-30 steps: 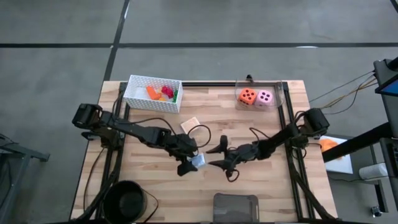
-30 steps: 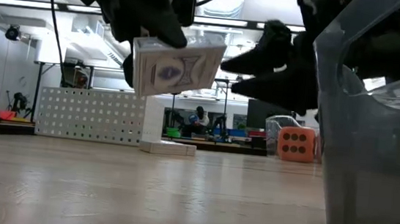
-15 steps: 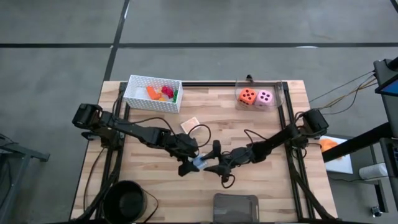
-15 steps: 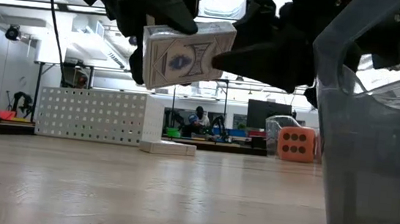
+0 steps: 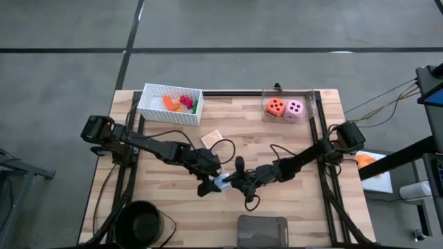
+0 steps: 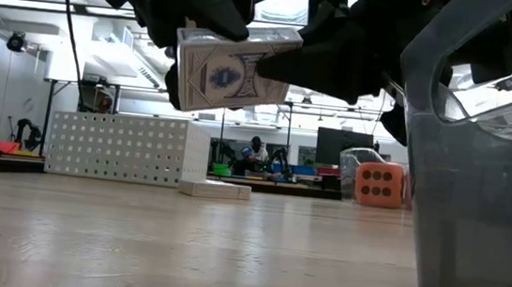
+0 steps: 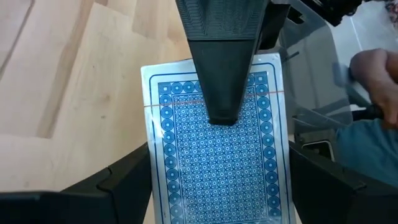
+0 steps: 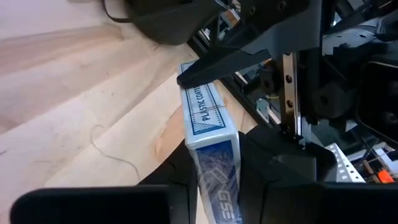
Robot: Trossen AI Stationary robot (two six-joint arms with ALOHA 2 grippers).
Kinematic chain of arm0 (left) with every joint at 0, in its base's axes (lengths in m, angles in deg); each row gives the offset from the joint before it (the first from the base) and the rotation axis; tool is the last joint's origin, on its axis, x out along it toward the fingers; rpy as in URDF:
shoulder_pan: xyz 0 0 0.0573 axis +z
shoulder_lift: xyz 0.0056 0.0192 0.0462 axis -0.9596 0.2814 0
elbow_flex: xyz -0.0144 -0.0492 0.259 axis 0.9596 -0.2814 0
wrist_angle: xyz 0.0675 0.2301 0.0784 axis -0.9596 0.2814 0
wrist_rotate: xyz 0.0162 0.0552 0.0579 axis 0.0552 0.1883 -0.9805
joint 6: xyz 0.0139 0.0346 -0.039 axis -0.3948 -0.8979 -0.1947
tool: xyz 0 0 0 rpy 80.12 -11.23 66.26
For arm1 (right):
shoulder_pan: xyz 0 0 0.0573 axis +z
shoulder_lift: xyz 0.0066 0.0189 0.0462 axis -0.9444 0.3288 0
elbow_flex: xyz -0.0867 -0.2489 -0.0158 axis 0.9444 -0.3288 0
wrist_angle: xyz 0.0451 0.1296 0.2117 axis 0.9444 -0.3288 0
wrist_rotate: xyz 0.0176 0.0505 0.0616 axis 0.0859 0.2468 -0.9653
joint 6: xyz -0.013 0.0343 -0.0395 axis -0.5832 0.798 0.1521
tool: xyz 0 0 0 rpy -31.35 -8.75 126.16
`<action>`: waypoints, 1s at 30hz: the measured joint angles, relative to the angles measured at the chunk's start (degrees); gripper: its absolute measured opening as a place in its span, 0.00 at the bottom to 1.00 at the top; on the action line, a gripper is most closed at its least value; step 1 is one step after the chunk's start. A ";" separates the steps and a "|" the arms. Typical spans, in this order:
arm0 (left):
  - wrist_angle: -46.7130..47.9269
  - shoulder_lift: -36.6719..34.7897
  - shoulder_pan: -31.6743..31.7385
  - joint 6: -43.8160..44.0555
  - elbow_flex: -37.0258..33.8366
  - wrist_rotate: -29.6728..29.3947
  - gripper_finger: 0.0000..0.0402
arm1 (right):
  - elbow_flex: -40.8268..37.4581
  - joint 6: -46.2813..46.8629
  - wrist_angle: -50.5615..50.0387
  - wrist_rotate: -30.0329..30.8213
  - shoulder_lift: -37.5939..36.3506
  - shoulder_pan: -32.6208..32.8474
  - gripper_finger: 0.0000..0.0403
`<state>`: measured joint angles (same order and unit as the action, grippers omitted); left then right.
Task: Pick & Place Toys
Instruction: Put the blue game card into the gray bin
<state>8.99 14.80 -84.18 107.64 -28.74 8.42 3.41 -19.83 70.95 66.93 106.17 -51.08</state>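
**Right pincer closes in on the card box for a handover**

High view: in the lower middle of the frame, the left pincer (image 5: 210, 183) holds the blue card box (image 5: 221, 182) above the counter (image 5: 291, 145). The right pincer (image 5: 237, 181), which stood well apart a second ago with its fingers spread, has slid in and now sits right against the box. The peach card (image 5: 212, 137) lies flat just above them; the two dice (image 5: 284, 108) sit at upper right, the small bricks (image 5: 181, 104) in the white basket (image 5: 149, 100) at upper left.

Low view: the box (image 6: 230, 73) hangs clear of the counter, upper centre, dark fingers on both sides of it.

Left wrist view: one finger presses the patterned face of the box (image 7: 214, 168); this pincer is gripping it.

Right wrist view: the box (image 8: 211, 146) stands edge-on between the right arm's own fingers, which look close around it, though I cannot tell whether they have clamped yet.

My guess is a pass from left arm to right is under way.
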 joint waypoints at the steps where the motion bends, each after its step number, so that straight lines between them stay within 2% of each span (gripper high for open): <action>1: 0.07 0.00 -0.06 -0.92 -0.02 0.05 0.75 | 0.00 0.00 -0.08 0.24 0.00 0.02 0.16; 5: 0.03 -0.14 -0.63 -4.39 -0.02 -0.01 0.76 | 0.00 -0.04 -0.15 1.35 0.00 0.49 0.16; 9: 0.62 -2.02 -1.43 -9.76 -0.24 -0.58 0.93 | -0.18 1.40 -0.05 1.85 -0.02 1.27 0.16; 11: -0.37 -3.62 -2.06 -11.74 -0.05 -0.47 0.95 | -0.56 1.50 -1.64 2.44 0.15 1.81 0.16; 14: 0.05 -6.18 -2.63 -13.95 -0.35 -1.11 0.88 | -0.58 1.09 -2.52 3.31 0.20 2.30 0.16; 19: 0.75 -10.02 -2.96 -14.88 -0.44 -4.73 0.76 | -0.48 0.25 -6.31 8.73 -2.22 4.75 0.16; 24: 0.97 -11.77 -2.99 -15.80 -0.94 -6.43 0.70 | 0.32 1.18 -11.06 11.50 -8.83 8.87 0.16; 27: 0.67 -12.07 -2.95 -15.87 -1.50 -7.57 0.69 | 0.76 6.01 -19.76 12.33 -13.88 11.50 0.16; 30: 0.60 -11.85 -3.00 -15.89 -2.61 -8.82 0.69 | 2.35 14.93 -28.93 10.68 -19.75 13.67 0.16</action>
<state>9.59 2.95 -87.18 91.75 -31.35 -0.40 5.76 -4.90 42.02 77.62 86.42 -37.40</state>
